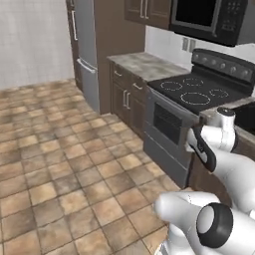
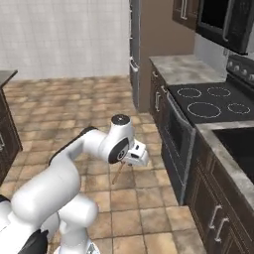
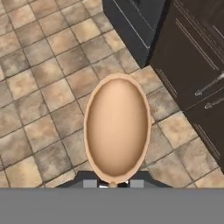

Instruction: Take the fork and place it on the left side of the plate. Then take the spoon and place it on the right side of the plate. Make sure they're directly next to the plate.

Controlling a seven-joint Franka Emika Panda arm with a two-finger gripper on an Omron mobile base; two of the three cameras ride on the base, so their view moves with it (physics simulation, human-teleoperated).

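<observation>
1. Spoon (image 3: 117,127) up close in hand view: brown wooden bowl, oval, hollow side to lens, fills centre; narrow end at 6 o'clock meets finger tips (image 3: 89,183).
2. Gripper (image 3: 113,184) jaws pinching spoon by handle just below bowl; tips close together, one each side of handle.
3. Right base view: gripper (image 2: 130,162) on end of white arm (image 2: 74,163), mid-frame, held above tiled floor (image 2: 74,109); thin brown handle (image 2: 118,174) sticks out below hand toward 7 o'clock, tilted.
4. Behind bowl in hand view: tan floor tiles at 9–12 o'clock, dark cabinet doors (image 3: 192,57) w/ silver bar handles at 1–4 o'clock.
5. Left base view: arm's white elbow and dark joint (image 1: 214,224) at 5 o'clock; stove (image 1: 199,92) w/ black glass top at 2 o'clock, oven door below it.
6. Stone counter (image 1: 142,64) at 12–1 o'clock beside stove, tall steel fridge (image 1: 87,50) at 11 o'clock, microwave (image 1: 211,17) over stove.
7. Right base view: stove top at 3 o'clock, dark cabinets below at 4–5 o'clock.
</observation>
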